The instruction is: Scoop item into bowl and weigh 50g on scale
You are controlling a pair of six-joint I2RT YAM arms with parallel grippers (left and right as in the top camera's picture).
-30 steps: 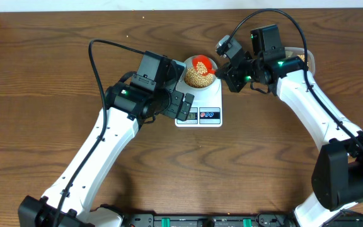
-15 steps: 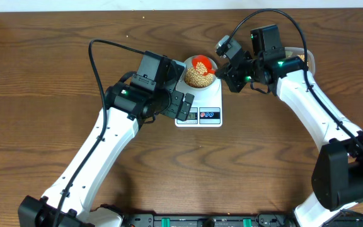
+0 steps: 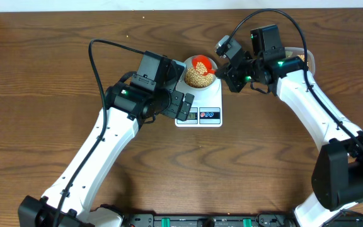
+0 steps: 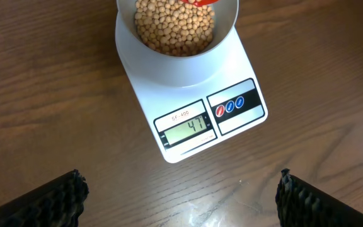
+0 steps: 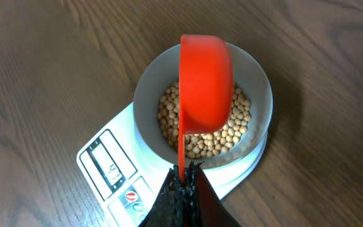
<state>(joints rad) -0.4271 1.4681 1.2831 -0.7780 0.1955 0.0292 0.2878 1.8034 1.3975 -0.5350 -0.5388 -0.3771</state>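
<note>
47 shows on the scale (image 4: 188, 94); nothing has moved. Right fingers (image 5: 184, 189) clamp the scoop (image 5: 205, 82) over the bowl (image 5: 260, 94); left fingers (image 4: 55, 198) stand apart. Add beans (image 4: 175, 28).

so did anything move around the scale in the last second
Nothing visibly changed. The right gripper stays shut on the handle of the red plastic scoop, held over the small round pale bowl of small round beige beans on the flat white digital scale. The left gripper stays open in front of the scale, holding nothing.
</note>
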